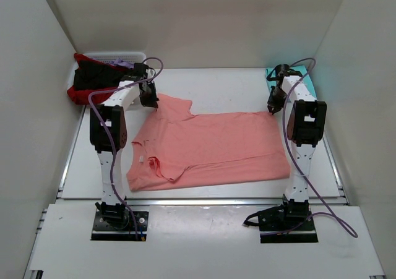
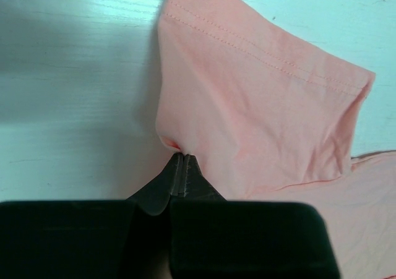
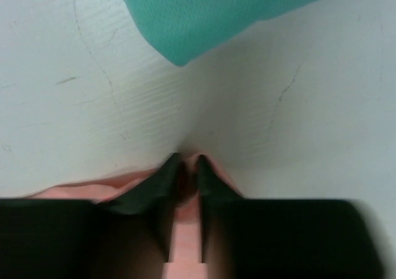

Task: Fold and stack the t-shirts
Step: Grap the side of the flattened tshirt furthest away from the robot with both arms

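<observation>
The salmon-pink t-shirt point(image 1: 210, 146) is lying across the middle of the desk point(image 1: 223, 84) with its near side folded over, collar toward the left arm and hem toward the right arm, with a few wrinkles near the neck. It looks to be thin, light knit cloth. It is likely to sag and crease wherever it is not supported, and to drag over the surface rather than slide cleanly. Stitched edges are probably the best places to hold it, since a hem gives the fingers a firmer ridge than the open body of the shirt.

The left end effector point(image 2: 179, 158) is pinching the edge of the far sleeve point(image 2: 260, 99), its jaws pressed together on a small fold of fabric. The right end effector point(image 3: 187, 161) is sitting at the far hem corner, its jaws standing narrowly apart around a bump of pink cloth. I cannot tell whether that grip is actually made.

Just beyond the right end effector, a turquoise t-shirt point(image 3: 229, 13) is lying on the desk, apart from the pink one. At the far left corner, the white basket point(image 1: 117, 54) is holding a heap of red and black shirts point(image 1: 93, 81).
</observation>
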`<state>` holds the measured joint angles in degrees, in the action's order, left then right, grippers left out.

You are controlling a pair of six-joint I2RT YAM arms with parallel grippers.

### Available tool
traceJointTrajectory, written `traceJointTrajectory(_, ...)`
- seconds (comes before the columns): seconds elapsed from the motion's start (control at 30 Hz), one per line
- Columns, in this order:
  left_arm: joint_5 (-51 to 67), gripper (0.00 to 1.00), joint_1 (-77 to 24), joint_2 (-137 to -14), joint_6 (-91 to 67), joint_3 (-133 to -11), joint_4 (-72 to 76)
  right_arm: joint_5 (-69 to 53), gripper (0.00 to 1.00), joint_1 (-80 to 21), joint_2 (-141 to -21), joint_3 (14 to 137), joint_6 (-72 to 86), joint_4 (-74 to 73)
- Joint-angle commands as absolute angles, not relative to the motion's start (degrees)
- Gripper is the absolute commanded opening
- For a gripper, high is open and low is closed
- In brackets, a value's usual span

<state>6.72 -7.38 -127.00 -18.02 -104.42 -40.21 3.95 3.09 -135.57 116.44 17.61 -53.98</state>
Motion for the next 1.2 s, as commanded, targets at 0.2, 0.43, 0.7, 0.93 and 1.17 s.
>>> traceJointTrajectory(0.2,10.8,0.0,-6.0,-118.9,-18.2,-106.3,-37.2,5.1,0.0,3.3,-133.1,117.8,15.0,-53.0)
traceJointTrajectory(0.43,14.1,0.0,-3.8,-111.8,-18.1,-98.5,-34.5,4.1,0.0,5.0,-127.2,110.1,13.4,-49.0)
traceJointTrajectory(0.7,17.3,0.0,-4.6,-106.5,-16.8,-87.1,-31.4,0.4,0.0,7.7,-119.0,98.5,13.1,-43.0)
traceJointTrajectory(0.93,16.0,0.0,-4.1,-99.1,-16.7,-75.1,-29.2,-4.7,0.0,9.5,-111.2,87.1,13.4,-38.8)
traceJointTrajectory(1.17,15.6,0.0,-3.2,-91.5,-16.9,-67.9,-28.4,-7.6,0.01,9.2,-103.5,76.3,14.0,-35.4)
